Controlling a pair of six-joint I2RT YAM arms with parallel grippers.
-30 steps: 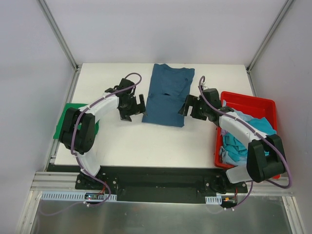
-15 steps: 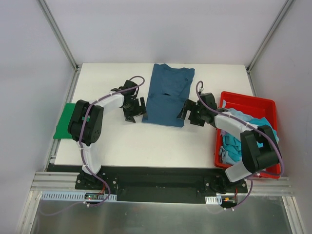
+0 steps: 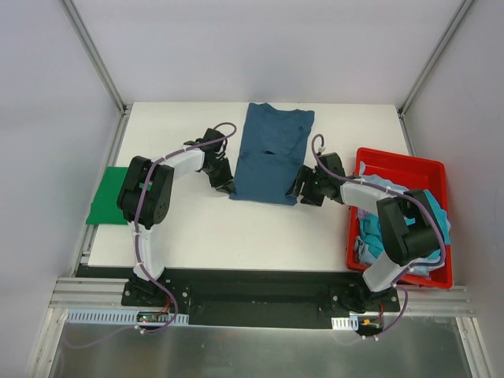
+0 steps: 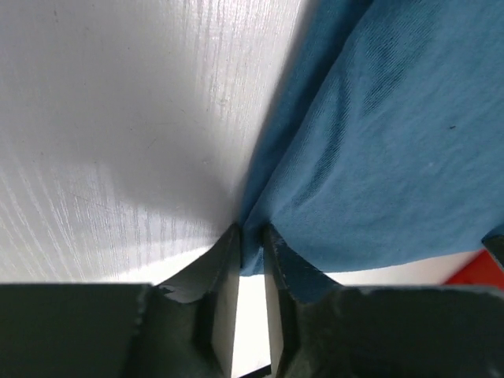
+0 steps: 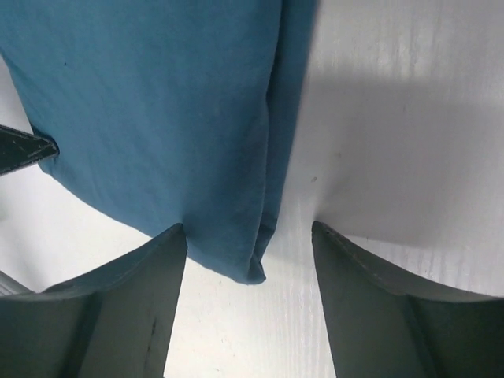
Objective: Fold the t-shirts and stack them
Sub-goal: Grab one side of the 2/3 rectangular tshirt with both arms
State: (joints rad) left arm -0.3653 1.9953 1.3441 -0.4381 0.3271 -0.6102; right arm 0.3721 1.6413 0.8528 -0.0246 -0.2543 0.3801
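Left gripper [image 4: 250, 233] is clenched: its two fingers [image 4: 223, 276] stand almost together, and the near-left corner of the dark blue shirt [image 4: 378, 157] is pinched in the thin gap between them, right down on the white table [image 4: 118, 118]. That's a grasp on the cloth.

Over to the right gripper [image 5: 248, 230], and it's released, jaws spread wide. One finger [image 5: 150, 291] sits over the edge of the fabric, the other over bare table, and the shirt's near-right corner lies loose between them. Nothing is gripped on that side.

From the top view, the two grippers sit at the two near corners of the shirt, the left one [image 3: 224, 183] on the left and the right one [image 3: 301, 189] on the right. The shirt [image 3: 272, 150] lies flat, running from the far edge of the table toward its middle, narrower than it is long, with a line across it about halfway. Both arms bend inward to meet it, the left from the left side and the right from the right.

Further out, a green shirt [image 3: 102, 206] lies flat at the table's left edge, partly hidden behind the left arm. At the right edge stands a red bin [image 3: 398, 163] with a heap of teal and light blue shirts [image 3: 376, 235] inside, the right arm crossing over it.
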